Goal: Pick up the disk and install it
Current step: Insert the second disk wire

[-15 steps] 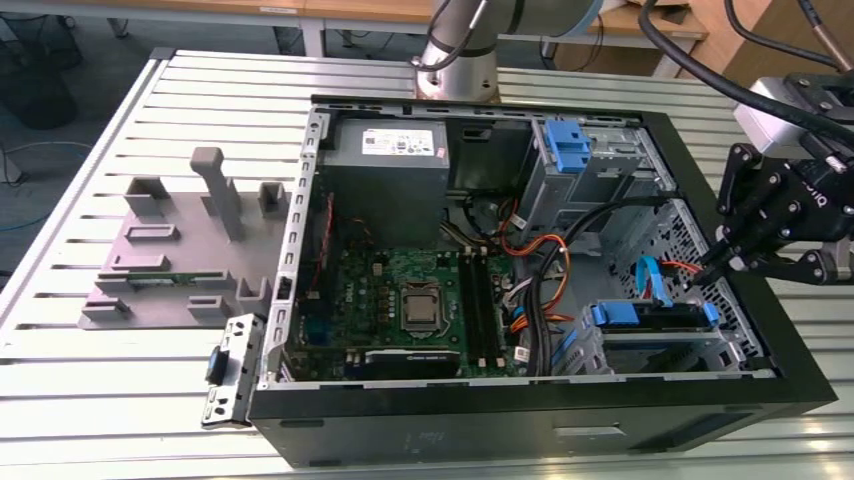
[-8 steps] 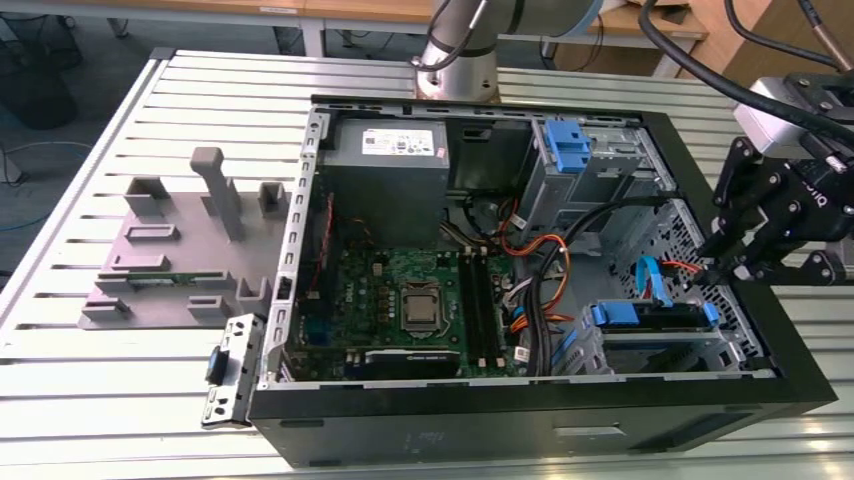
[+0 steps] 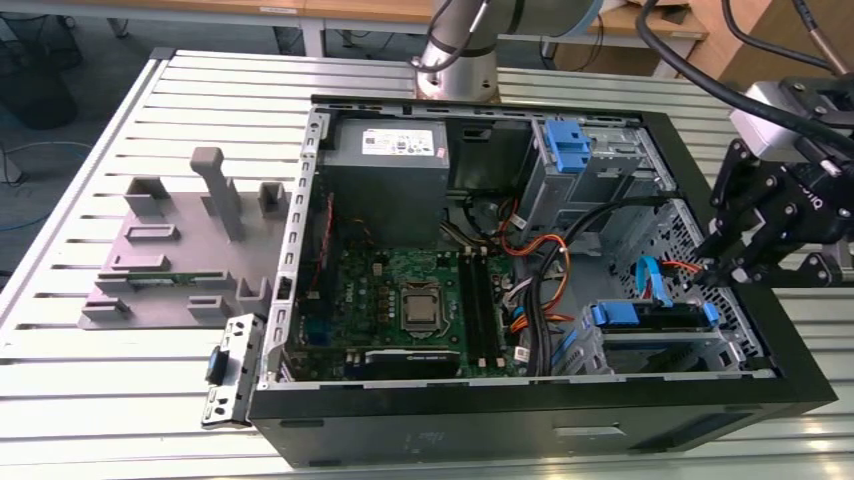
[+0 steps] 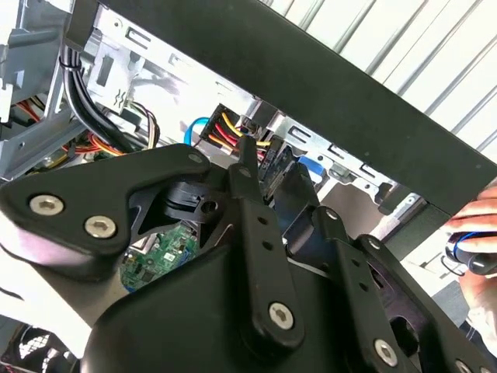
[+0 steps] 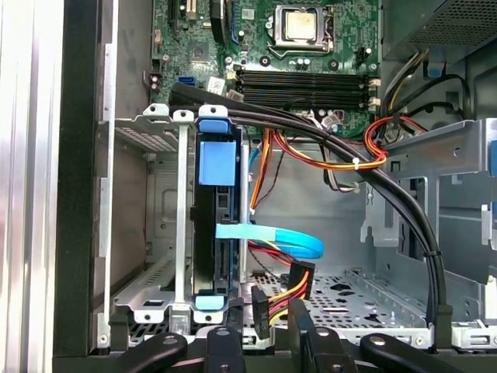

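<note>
A worktop [image 3: 80, 400] of ribbed, pale aluminium slats spreads across the exterior view under bright, even light. Beyond its far edge, wooden desks [image 3: 360, 10] on light metal legs stand over a dark grey floor [image 3: 67, 70], where loose cables trail near a black wire bin [image 3: 34, 75] at the exterior view's left.
</note>
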{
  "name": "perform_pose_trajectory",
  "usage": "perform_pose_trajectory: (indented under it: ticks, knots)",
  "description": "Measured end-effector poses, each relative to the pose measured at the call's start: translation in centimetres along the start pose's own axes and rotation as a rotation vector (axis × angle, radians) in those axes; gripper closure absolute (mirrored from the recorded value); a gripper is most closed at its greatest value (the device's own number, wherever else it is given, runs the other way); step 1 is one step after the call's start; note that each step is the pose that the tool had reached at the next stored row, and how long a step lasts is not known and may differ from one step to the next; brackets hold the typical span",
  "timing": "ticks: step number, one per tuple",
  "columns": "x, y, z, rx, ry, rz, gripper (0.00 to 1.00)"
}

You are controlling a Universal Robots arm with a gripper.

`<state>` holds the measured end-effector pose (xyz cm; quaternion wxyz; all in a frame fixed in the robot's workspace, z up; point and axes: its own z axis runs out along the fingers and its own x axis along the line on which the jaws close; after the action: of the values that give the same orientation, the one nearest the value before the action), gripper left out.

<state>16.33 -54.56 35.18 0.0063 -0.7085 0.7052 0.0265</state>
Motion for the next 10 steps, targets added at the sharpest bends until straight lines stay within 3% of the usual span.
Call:
perform_pose_trajectory:
  ticks: [5,10]
  knots:
    - [-0.03,-0.02,0.7,0.0,0.0054,0.0,0.64]
    - [-0.04,-0.02,0.77,0.0,0.0076,0.0,0.64]
